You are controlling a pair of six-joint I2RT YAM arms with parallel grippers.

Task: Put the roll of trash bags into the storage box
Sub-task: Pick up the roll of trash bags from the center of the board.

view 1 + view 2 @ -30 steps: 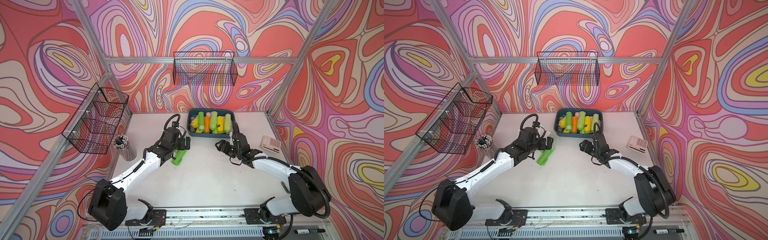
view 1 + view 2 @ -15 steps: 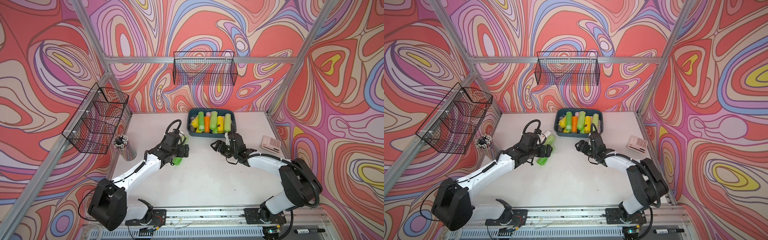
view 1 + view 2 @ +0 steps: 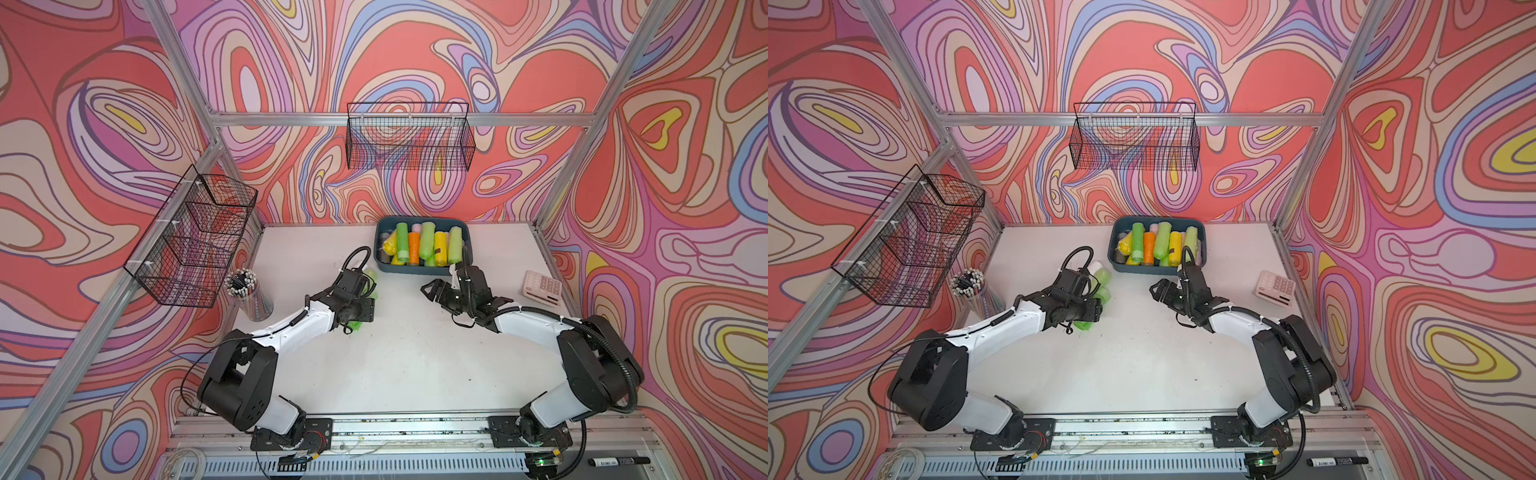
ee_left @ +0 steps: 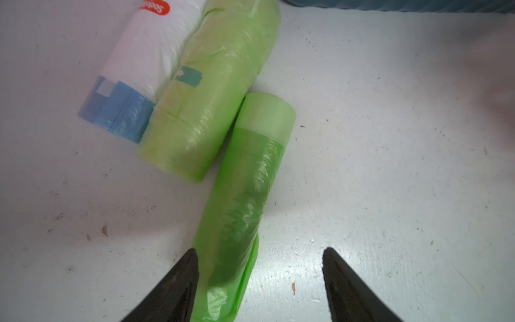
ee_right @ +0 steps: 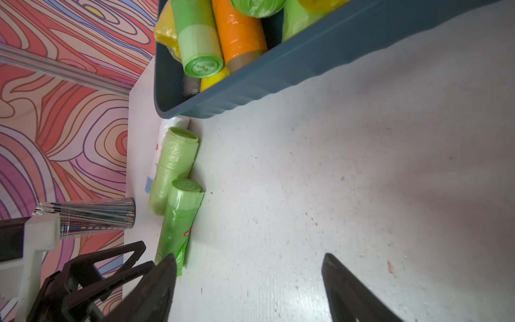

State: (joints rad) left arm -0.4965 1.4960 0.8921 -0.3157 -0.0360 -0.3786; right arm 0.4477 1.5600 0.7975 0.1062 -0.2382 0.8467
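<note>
On the tabletop point(image 3: 415, 353), left of the storage box point(image 3: 419, 269) and nearer than it, the bright green roll of trash bags point(image 4: 245, 195) lies flat. Its far end rests against a pale green roll point(image 4: 211, 92), which lies beside a white roll point(image 4: 150, 47). The left end effector point(image 4: 257, 249) straddles the near end, unclenched: one finger hovers near the roll, the other stands apart. The right end effector point(image 5: 249, 255) hovers released over bare tabletop near the box, grasping nothing.

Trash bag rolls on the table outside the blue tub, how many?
3. A bright green plastic roll between the left gripper's open jaws; a pale lime roll beside its far end; a white roll with a blue band against the pale one.
</note>
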